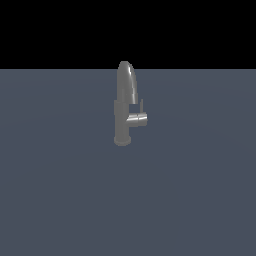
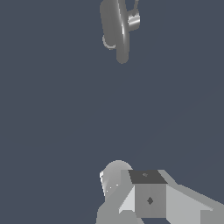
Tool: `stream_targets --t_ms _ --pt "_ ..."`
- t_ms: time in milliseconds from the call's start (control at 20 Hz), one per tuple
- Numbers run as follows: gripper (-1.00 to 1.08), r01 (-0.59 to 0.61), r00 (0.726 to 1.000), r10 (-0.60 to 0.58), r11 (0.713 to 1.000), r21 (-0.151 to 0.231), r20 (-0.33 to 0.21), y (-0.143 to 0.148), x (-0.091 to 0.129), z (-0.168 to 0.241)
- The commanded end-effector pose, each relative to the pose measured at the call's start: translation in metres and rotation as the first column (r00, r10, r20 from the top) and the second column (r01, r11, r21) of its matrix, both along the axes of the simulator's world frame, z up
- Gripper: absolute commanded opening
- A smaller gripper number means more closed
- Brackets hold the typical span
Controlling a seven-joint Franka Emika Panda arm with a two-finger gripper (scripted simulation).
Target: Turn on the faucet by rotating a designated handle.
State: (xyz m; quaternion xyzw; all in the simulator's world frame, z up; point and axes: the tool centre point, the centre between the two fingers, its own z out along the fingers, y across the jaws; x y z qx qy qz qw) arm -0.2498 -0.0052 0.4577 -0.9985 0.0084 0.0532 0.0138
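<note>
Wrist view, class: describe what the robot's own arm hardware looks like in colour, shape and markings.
Only a little of the robot shows, in the wrist view. There is a pale grey boxy block with flat angled faces, a dark top panel and a small dark diamond mark on its front. Beside it sits a rounded, light grey dome-like part. No cables are visible, and no gripper fingers can be made out.

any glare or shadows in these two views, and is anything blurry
Exterior view: a bright highlight streaks the faucet spout, the handle shines too; no cast shadow on the floor, black band above. Wrist view: glare on the handle; nothing blurred, edges just look coarse.
</note>
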Motion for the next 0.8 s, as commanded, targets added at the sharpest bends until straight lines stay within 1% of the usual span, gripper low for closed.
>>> stream_targets --t_ms 0,350,750 --pt "-1.00 0.011 1.000 -0.011 1.000 0.010 -0.013 0.001 0.005 -0.001" --pt "-1.00 0.065 0.995 -0.061 0.996 0.054 -0.076 0.005 0.031 -0.003" --pt "-1.00 0.162 0.973 -0.138 0.979 0.121 -0.185 0.008 0.074 -0.011"
